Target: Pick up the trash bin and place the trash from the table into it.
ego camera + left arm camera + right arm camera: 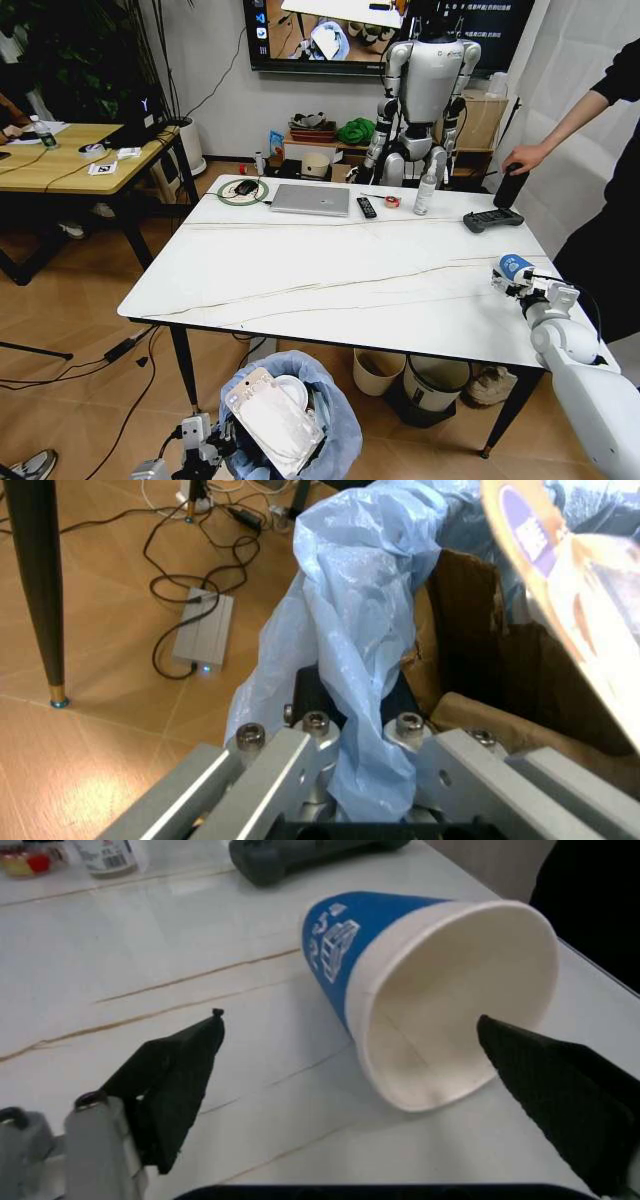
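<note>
On the white marble table (300,270), the blue paper cup (512,266) lies tipped near its right edge between the right gripper's (350,1057) wide-open fingers, while the left gripper (350,742) pinches the trash bin's (325,400) bag rim below the front edge, apparently holding it ready to receive.
</note>
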